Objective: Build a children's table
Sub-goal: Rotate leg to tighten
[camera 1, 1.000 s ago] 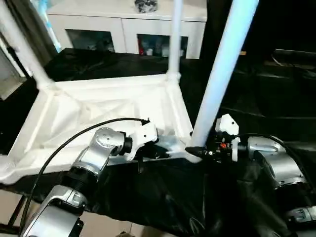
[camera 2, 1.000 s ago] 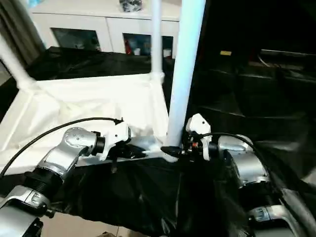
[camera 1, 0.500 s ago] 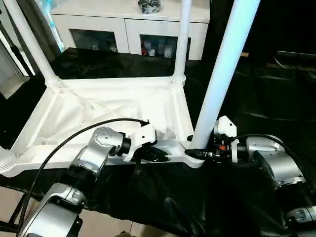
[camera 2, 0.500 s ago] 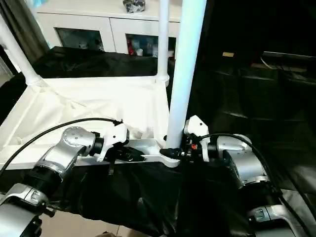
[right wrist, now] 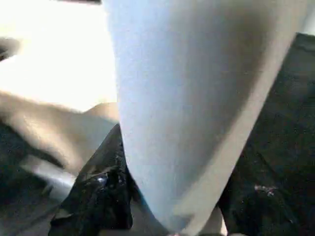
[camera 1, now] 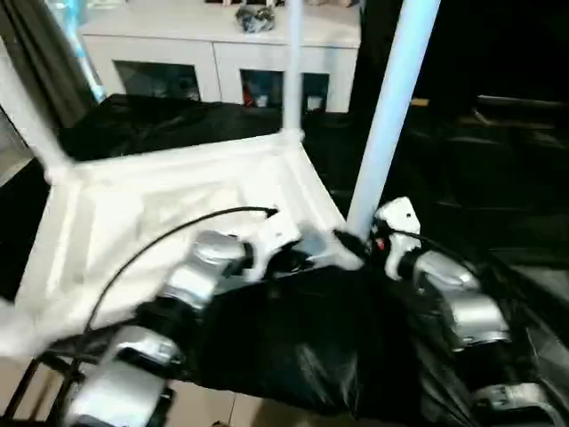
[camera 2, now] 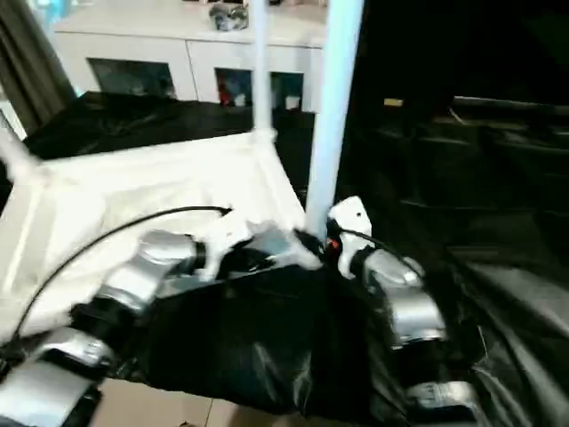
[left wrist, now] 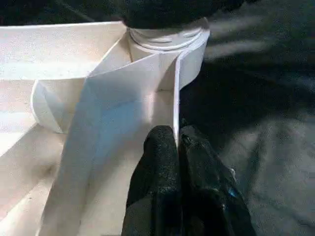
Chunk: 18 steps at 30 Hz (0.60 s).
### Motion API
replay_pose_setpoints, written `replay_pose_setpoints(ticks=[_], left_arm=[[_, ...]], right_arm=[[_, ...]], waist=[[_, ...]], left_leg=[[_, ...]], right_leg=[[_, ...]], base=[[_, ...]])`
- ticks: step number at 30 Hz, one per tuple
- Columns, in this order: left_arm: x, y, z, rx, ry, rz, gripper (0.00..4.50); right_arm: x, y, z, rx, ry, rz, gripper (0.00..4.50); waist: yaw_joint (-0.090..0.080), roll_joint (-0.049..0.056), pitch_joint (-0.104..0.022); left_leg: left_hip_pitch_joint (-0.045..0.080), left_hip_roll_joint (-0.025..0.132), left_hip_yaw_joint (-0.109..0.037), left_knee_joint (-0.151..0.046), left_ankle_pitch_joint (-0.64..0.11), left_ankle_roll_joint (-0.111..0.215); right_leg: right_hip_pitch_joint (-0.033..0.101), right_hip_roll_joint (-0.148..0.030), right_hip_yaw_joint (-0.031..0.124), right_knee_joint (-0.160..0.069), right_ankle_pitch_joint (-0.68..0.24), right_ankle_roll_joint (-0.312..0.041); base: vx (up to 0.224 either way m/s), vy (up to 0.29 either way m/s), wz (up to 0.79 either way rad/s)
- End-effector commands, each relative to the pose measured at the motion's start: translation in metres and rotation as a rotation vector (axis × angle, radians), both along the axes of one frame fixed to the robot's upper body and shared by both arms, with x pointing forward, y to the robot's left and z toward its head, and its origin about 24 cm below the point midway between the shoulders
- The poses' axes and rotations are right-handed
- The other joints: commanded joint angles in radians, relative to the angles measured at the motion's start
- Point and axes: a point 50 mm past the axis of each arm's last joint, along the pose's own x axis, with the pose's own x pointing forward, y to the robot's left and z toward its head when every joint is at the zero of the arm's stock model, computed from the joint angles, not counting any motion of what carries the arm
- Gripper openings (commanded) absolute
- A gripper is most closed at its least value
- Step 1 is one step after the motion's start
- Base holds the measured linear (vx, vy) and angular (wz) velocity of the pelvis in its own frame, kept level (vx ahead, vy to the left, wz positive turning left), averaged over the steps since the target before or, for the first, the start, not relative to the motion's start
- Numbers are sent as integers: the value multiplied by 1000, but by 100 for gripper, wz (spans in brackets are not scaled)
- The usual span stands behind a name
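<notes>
Right pincer (camera 1: 356, 246) grips the base of the nearest leg (camera 1: 391, 107), one black finger (right wrist: 101, 184) showing on either side of the tube, apparently to steady it upright in its corner socket. Left pincer (left wrist: 178, 147), just beside that socket, is pinched shut on the thin side wall of the upturned tabletop (camera 1: 169, 205), probably to brace it against the push. Beyond both pincers two more legs stand in their sockets; the fourth corner I cannot make out. Tabletop rests on the black-draped counter (camera 1: 302, 347), its near edge close to the counter's drop, leaving little room for sliding toward the robot.
</notes>
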Motion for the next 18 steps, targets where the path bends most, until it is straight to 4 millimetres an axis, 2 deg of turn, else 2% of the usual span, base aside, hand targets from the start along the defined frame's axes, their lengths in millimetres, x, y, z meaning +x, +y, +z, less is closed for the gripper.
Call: replay_pose_setpoints(ticks=[1, 2, 3, 6, 7, 9, 10, 11, 12, 14, 16, 17, 18], left_arm=[[4, -25, 7, -32, -41, 53, 0], [2, -40, 8, -49, -53, 72, 0], [2, -40, 8, -49, -53, 72, 0], [-1, -49, 8, -46, -68, 64, 0], [-2, -50, 9, -49, -71, 50, 0], [-2, -46, 9, -44, -78, 29, 0], [-3, -44, 9, -43, -81, 12, 0], [-3, -43, 9, -42, -78, 9, 0], [-4, -34, 7, -30, -72, -24, 0], [-5, -28, 6, -23, -65, -45, 0], [-7, -21, 6, -19, -57, -80, 0], [-9, -14, 5, -12, -49, -115, 0], [-10, -10, 5, -10, -44, -134, 0]], right_arm=[[-11, 35, -25, 28, 134, 44, 193], [-8, 51, -23, 71, 143, -7, 193], [-8, 51, -23, 71, 143, -7, 193], [-4, 63, -15, 89, 102, -17, 193], [-2, 63, -12, 103, 88, -11, 227], [0, 59, -8, 139, 72, -1, 227], [0, 56, -7, 148, 69, 10, 227], [0, 55, -6, 147, 66, 15, 227], [0, 43, -5, 121, 44, 45, 268], [0, 36, -4, 91, 28, 70, 270], [-2, 29, -4, 57, 25, 119, 274], [-4, 22, -2, 19, 10, 191, 274], [-5, 18, -2, 3, 7, 228, 274]], waist=[[-6, -6, -35], [-5, -4, -36], [-9, -2, -36], [-5, -3, -37], [-4, -5, -38], [-2, -3, -40], [-1, -10, -41], [1, -8, -41], [2, -12, -41], [3, -8, -44], [4, -10, -45], [4, -11, -47], [4, -13, -50]], left_leg=[[9, 56, -43, -93, -368, -19], [7, 56, -43, -94, -356, -17], [9, 57, -40, -96, -356, -19], [8, 55, -38, -95, -350, -11], [8, 55, -36, -94, -342, -4], [5, 55, -35, -92, -320, 7], [4, 55, -32, -91, -306, 17], [4, 54, -32, -90, -298, 23], [2, 55, -32, -89, -282, 32], [-3, 57, -32, -87, -252, 46], [-1, 56, -30, -84, -223, 59], [-10, 55, -31, -81, -182, 76], [-11, 57, -30, -77, -153, 89]], right_leg=[[14, -65, 39, -105, -469, -149], [16, -64, 37, -105, -435, -153], [12, -62, 40, -103, -403, -163], [15, -61, 41, -101, -351, -176], [15, -62, 42, -101, -331, -180], [19, -63, 44, -97, -292, -191], [20, -62, 44, -95, -270, -198], [22, -64, 44, -94, -265, -201], [23, -66, 44, -94, -264, -202], [28, -67, 42, -90, -237, -209], [27, -65, 42, -86, -194, -223], [38, -67, 39, -79, -153, -235], [38, -68, 39, -73, -123, -244]], base=[[0, 0, 0], [0, 0, 0], [0, 0, 0], [0, 0, 0], [0, 0, 0], [0, 0, 0], [0, 0, 0], [0, 0, 0], [0, 0, 0], [0, 0, 0], [0, 0, 0], [0, 0, 0], [0, 0, 0]])
